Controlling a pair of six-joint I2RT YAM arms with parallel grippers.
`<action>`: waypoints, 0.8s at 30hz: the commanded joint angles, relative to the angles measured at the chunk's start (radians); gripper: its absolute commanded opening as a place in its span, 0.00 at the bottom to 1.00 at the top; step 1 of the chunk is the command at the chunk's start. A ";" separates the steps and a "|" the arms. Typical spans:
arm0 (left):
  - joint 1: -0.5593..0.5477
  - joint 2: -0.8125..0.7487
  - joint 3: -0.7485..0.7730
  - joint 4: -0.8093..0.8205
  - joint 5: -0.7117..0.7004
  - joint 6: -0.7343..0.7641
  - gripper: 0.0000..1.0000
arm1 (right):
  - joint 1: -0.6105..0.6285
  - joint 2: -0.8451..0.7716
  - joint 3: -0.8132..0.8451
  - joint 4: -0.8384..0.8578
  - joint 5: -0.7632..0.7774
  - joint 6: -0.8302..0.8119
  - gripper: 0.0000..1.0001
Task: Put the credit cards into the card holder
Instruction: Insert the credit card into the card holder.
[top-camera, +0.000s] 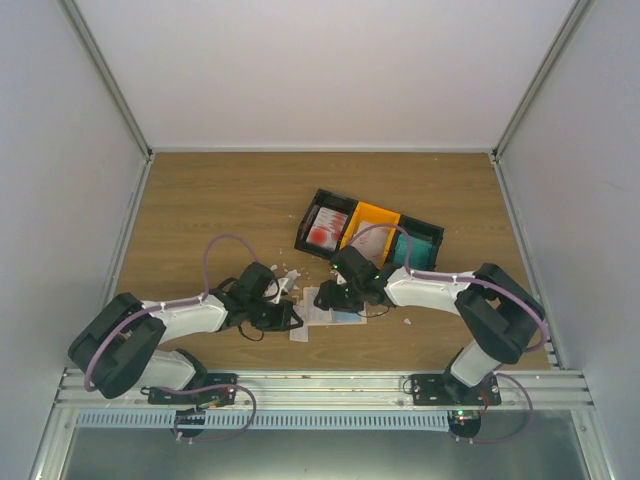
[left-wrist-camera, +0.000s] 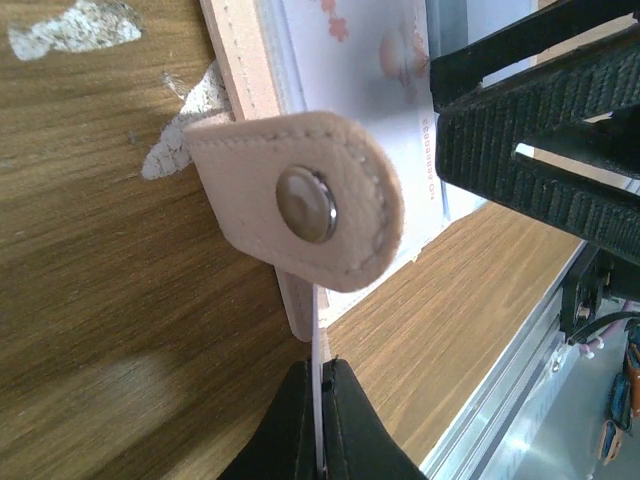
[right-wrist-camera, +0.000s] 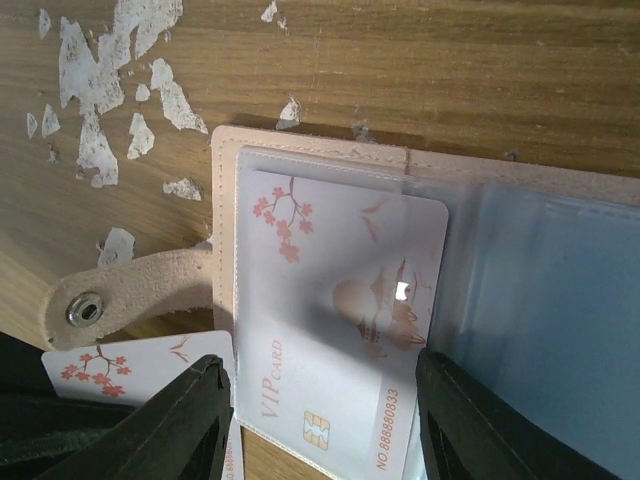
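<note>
Your left gripper (left-wrist-camera: 320, 378) is pinched fully closed on the thin edge of a loose card (right-wrist-camera: 140, 365), which sits just below the snap tab (left-wrist-camera: 300, 200) of the card holder (right-wrist-camera: 300, 140). Your right gripper (right-wrist-camera: 320, 365) stands partly open, its fingers (right-wrist-camera: 200, 420) flanking the long edges of the VIP card (right-wrist-camera: 340, 280). You cannot tell whether they clamp it. That card lies flat on the open holder, its far end apparently under a clear sleeve. The holder rests on the table (top-camera: 200, 200) between your two grippers. Both wrists are low and face each other. The left arm (top-camera: 170, 318) reaches right, and the right arm (top-camera: 440, 290) is bent at the elbow and reaches left. White scraps (right-wrist-camera: 100, 100) dot the wood beside the holder. Beyond it sit the black and orange bins (top-camera: 370, 232).
</note>
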 joint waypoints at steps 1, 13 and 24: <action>-0.011 0.017 0.012 0.023 -0.013 0.024 0.00 | 0.012 0.011 -0.019 0.054 -0.028 0.020 0.52; -0.011 -0.035 0.014 -0.006 -0.018 0.028 0.00 | 0.007 -0.083 -0.027 0.014 0.056 0.005 0.55; -0.011 -0.255 0.051 -0.042 0.006 0.025 0.00 | -0.046 -0.448 -0.116 -0.020 0.057 -0.126 0.67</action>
